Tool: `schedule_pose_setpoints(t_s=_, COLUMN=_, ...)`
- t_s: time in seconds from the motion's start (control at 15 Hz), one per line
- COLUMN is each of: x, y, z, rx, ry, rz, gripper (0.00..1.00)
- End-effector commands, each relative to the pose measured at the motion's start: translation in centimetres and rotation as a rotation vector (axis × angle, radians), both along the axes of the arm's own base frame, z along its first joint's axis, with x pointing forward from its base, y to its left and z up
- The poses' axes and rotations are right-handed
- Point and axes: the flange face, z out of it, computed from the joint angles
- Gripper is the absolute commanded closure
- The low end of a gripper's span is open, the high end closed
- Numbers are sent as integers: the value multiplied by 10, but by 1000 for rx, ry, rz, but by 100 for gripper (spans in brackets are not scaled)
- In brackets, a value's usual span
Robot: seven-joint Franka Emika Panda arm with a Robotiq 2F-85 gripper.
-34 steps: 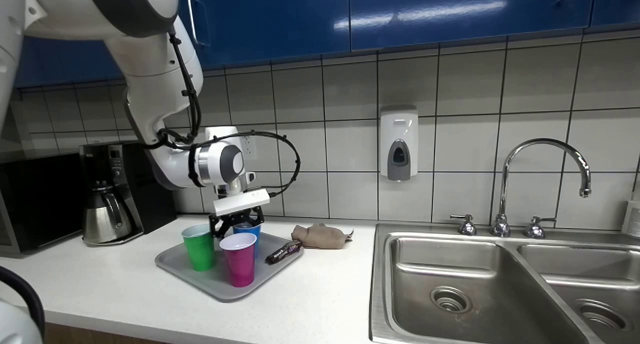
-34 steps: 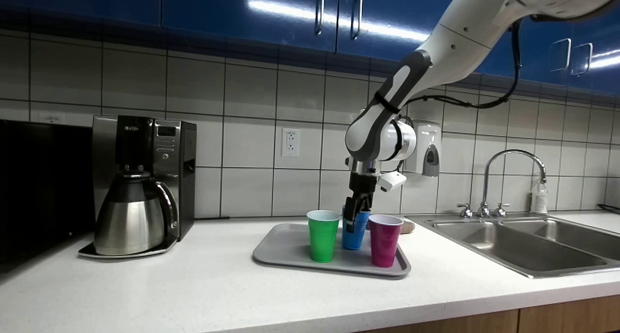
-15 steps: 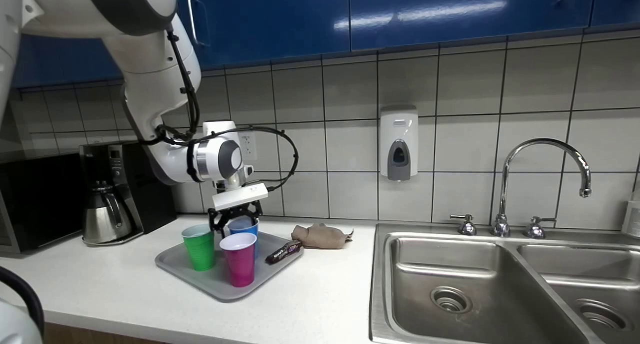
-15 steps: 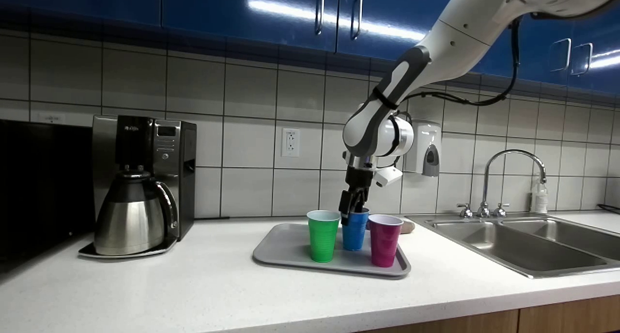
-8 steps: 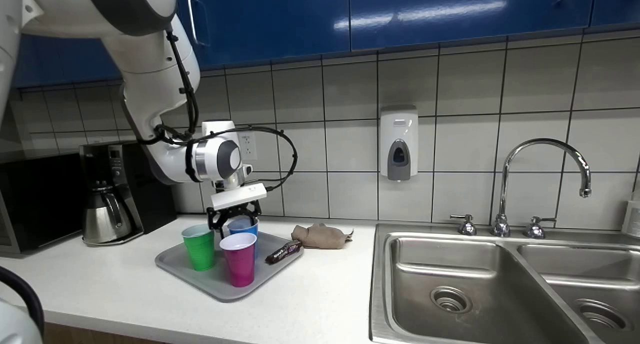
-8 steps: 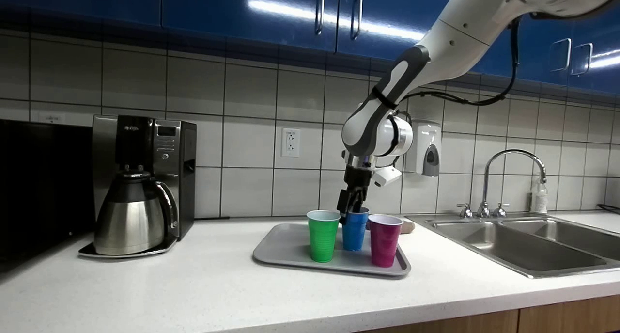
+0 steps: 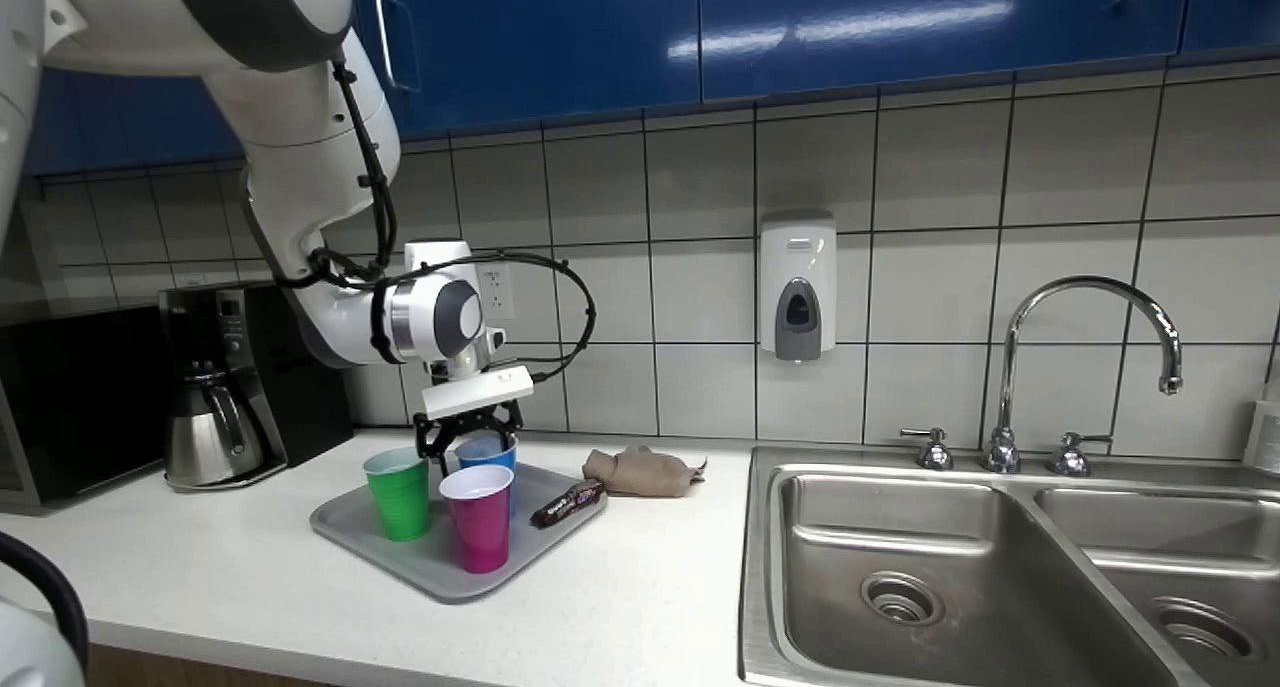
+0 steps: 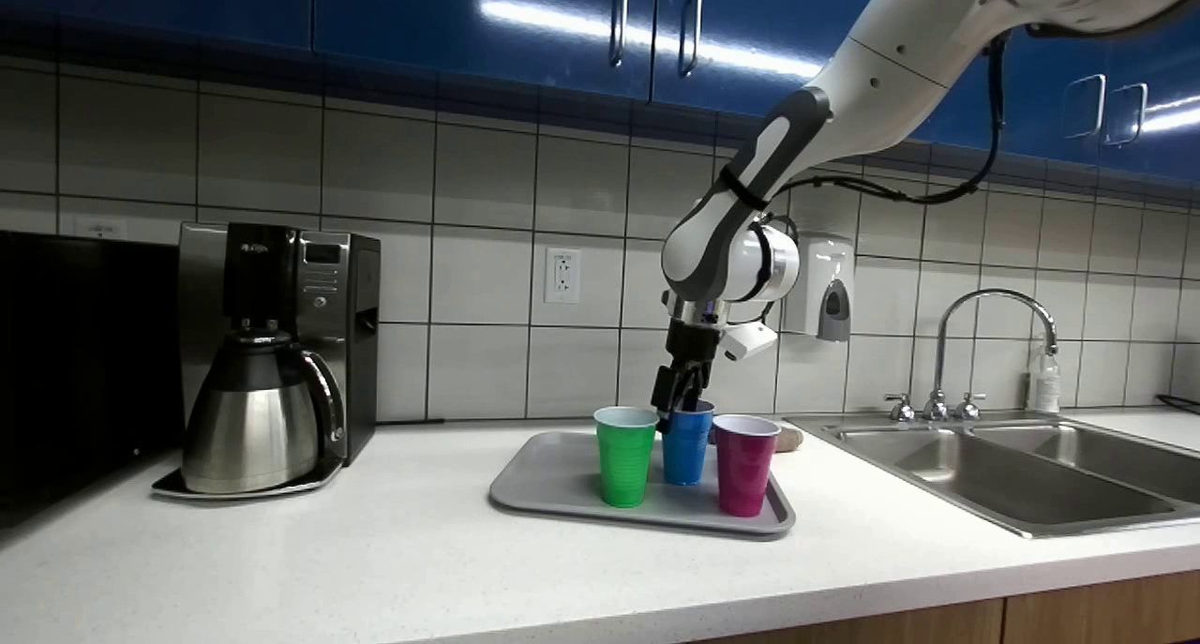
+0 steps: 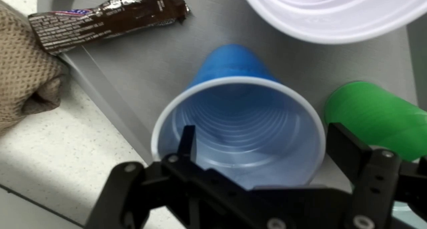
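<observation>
The gripper [image 9: 262, 130] holds its jaws wide at the blue cup [image 9: 238, 122]: one finger [image 9: 187, 142] at its mouth, the other outside the rim, near the green cup [image 9: 377, 115]. Both stand upright on the tray [image 8: 553, 475] with the pink cup [image 7: 482, 527]. A candy bar [image 9: 110, 20] lies at the tray's edge, beside a cloth [image 7: 645, 472] on the counter [image 8: 375, 569].

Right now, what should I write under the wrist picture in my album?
Open pincer straddling the rim of a blue cup, a green cup alongside.

The white and grey arm [image 7: 320, 137] is strung with black wires [image 7: 374, 180]; the black gripper [image 9: 262, 132] is dotted with screws [image 9: 363, 221].
</observation>
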Motion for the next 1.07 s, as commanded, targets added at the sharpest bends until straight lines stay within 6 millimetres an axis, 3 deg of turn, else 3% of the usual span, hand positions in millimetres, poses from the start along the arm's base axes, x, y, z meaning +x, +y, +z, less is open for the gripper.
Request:
schedule_pose_setpoints(t_s=0.0, x=0, y=-2, z=7, rx=28, ry=-8, rz=-7, gripper=0)
schedule_pose_setpoints(t_s=1.0, x=-1, y=-4, z=7, rx=30, ry=8, rz=-43, gripper=0)
